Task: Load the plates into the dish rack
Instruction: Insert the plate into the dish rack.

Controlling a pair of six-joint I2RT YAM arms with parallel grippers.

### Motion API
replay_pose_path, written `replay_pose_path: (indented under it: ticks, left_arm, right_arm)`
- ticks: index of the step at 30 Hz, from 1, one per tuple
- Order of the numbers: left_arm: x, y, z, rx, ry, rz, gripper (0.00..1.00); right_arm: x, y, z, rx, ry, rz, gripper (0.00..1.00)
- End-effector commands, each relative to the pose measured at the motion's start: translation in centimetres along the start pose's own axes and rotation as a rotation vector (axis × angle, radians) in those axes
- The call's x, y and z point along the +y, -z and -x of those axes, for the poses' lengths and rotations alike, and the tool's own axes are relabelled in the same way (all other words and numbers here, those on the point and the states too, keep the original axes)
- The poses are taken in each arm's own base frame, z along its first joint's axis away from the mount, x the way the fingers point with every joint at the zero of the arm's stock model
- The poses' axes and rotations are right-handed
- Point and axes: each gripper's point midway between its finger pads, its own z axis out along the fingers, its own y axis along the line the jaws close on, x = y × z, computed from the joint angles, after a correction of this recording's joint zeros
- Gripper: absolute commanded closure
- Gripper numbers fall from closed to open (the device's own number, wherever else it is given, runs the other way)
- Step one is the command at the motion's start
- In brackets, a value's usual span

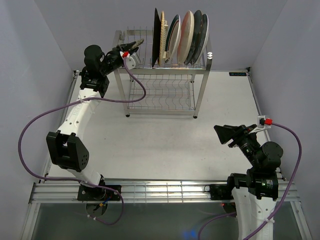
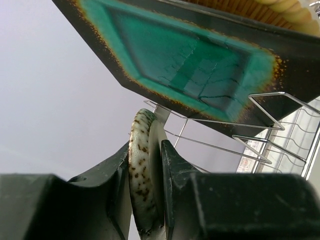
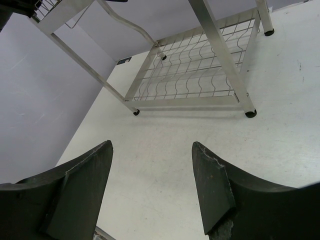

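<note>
Left gripper [image 1: 134,48], upper left of the overhead view, pinches the small plate [image 2: 141,170] by its rim just left of the rack's [image 1: 202,95] black plate [image 2: 190,65]; right gripper [image 3: 152,150], spread, sits lower right.

I look down on a white counter [image 1: 165,145], matt, with a few small dark specks that the right wrist view picks out; pale lavender-grey walls close it in on three sides, the left wall [image 1: 30,55], the back wall [image 1: 90,17] and the right wall [image 1: 292,50]; each meets the counter in a straight seam. A small dark label [image 1: 238,74] sits at the counter's far right corner; a slotted silver rail [image 1: 165,191] runs along the near edge; below it lies a dark glossy panel [image 1: 160,220] carrying a small blue glint [image 1: 190,233]. The light is soft and even; shadows on the counter are faint.
</note>
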Motion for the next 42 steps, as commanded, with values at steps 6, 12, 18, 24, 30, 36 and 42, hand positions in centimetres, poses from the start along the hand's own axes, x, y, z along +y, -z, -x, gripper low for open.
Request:
replay_pose_path:
  ticks: [6, 12, 18, 24, 30, 36, 42]
  left_arm:
    - [-2.6, 0.6, 0.6, -0.006, 0.048, -0.086, 0.62]
    - [-3.2, 1.2, 1.0, -0.01, 0.041, -0.105, 0.48]
    - [-4.1, 1.7, 0.9, 0.013, 0.062, -0.144, 0.36]
    - [-4.6, 2.5, 1.3, 0.031, 0.067, -0.174, 0.26]
    - [-5.2, 3.1, 1.6, 0.047, 0.083, -0.211, 0.24]
    - [-5.0, 2.9, 1.6, 0.072, 0.132, -0.245, 0.25]
    - [-5.0, 2.0, 0.4, 0.099, 0.163, -0.272, 0.35]
  right_arm:
    - [1.0, 0.3, 0.7, -0.028, 0.017, 0.037, 0.3]
    - [0.9, 0.2, 0.5, -0.025, 0.013, 0.035, 0.3]
    - [1.0, 0.3, 0.7, -0.028, 0.015, 0.035, 0.3]
    - [1.1, 0.3, 0.8, -0.03, 0.011, 0.04, 0.3]
    - [1.3, 0.4, 0.9, -0.031, 0.008, 0.043, 0.3]
    - [1.4, 0.3, 1.0, -0.029, 0.004, 0.047, 0.3]
    - [1.7, 0.5, 1.1, -0.035, 0.007, 0.054, 0.3]
